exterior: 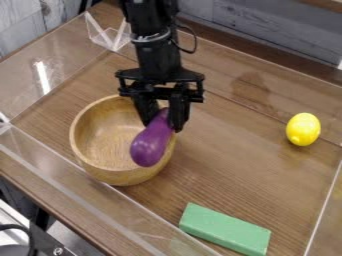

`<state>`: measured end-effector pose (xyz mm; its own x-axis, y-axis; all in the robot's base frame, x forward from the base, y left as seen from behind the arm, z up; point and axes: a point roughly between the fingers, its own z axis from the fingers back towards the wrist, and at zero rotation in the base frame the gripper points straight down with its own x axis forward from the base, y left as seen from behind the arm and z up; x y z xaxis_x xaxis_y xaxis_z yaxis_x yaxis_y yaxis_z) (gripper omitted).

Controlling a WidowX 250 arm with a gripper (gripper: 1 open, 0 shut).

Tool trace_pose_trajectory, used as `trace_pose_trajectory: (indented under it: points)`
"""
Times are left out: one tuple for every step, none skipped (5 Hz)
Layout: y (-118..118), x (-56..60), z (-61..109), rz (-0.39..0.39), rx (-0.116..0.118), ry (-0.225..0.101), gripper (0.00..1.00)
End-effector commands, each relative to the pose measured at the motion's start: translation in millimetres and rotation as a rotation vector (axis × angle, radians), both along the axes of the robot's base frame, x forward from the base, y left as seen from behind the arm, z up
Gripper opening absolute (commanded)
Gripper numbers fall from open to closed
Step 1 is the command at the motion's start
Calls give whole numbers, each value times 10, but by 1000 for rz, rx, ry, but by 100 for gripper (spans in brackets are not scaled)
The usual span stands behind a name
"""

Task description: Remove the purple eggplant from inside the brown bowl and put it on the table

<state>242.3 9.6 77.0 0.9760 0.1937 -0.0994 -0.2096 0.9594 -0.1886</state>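
My gripper (159,119) points down over the right side of the brown bowl (96,130), shut on the stem end of the purple eggplant (150,145). The glossy eggplant hangs tilted from the black fingers (175,113), its fat end over the inside of the bowl's right half. The light wooden bowl rests on the dark wood-grain table (241,160), left of centre, and holds nothing else that I can see.
A yellow lemon (303,129) lies at the right. A green rectangular block (226,230) sits near the front edge. Clear acrylic walls (40,75) run along the table's edges.
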Motion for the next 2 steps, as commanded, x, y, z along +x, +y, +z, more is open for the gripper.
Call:
trace_pose_trajectory:
  points:
    - [-18, 53, 49, 3, 5, -37, 0]
    - [-25, 68, 15, 8, 6, -39, 0]
